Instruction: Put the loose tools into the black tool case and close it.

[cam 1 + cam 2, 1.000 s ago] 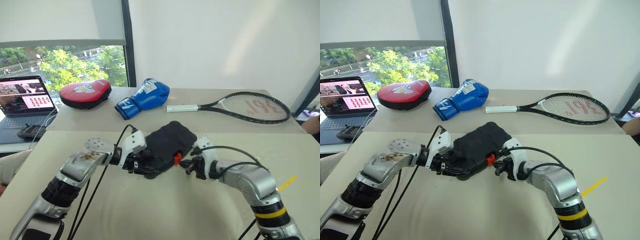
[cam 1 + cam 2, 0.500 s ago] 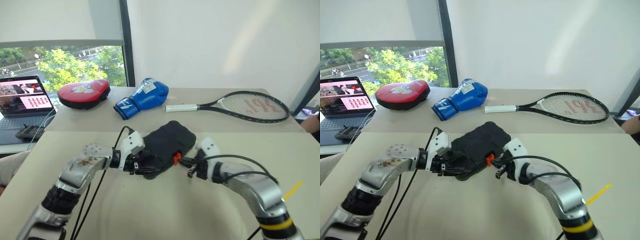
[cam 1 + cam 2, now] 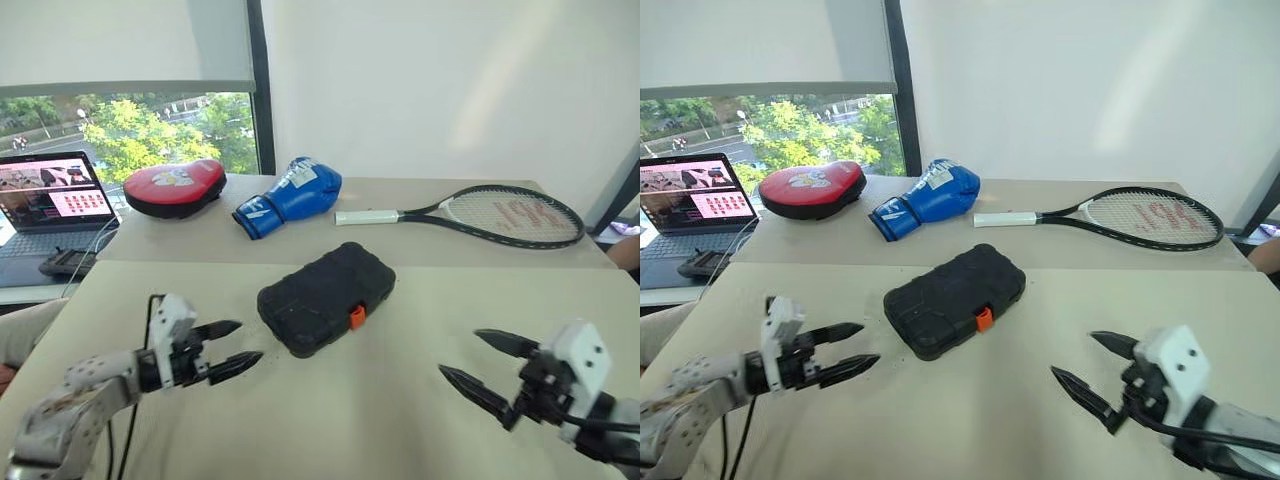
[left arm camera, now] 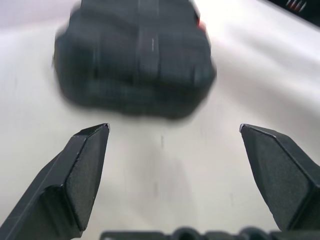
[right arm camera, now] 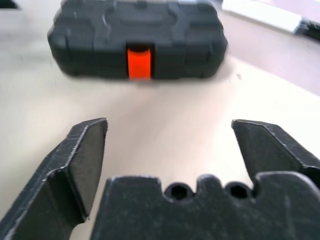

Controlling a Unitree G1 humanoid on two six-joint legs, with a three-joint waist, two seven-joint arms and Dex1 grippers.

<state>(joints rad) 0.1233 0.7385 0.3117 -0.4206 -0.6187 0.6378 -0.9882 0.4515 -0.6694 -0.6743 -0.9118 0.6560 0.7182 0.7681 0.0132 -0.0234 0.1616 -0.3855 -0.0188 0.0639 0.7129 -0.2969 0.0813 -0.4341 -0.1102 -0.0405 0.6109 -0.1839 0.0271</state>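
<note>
The left gripper has its two black fingers spread wide and holding nothing; it hovers over the bare tabletop, apart from the near-left end of the case; the right gripper likewise stands wide and empty, well apart from the case on its right side, its fingers aimed at the latch side. Between them the black tool case lies flat and shut on the tabletop, lid down, the orange latch on its edge toward the right gripper; no loose tools lie on the tabletop around it. Judging from this, the tools are packed and the case closed, so the task looks essentially done; whether the latch is fully snapped cannot be told. Beyond lie a blue boxing glove, a red pad, a tennis racket and a laptop.
</note>
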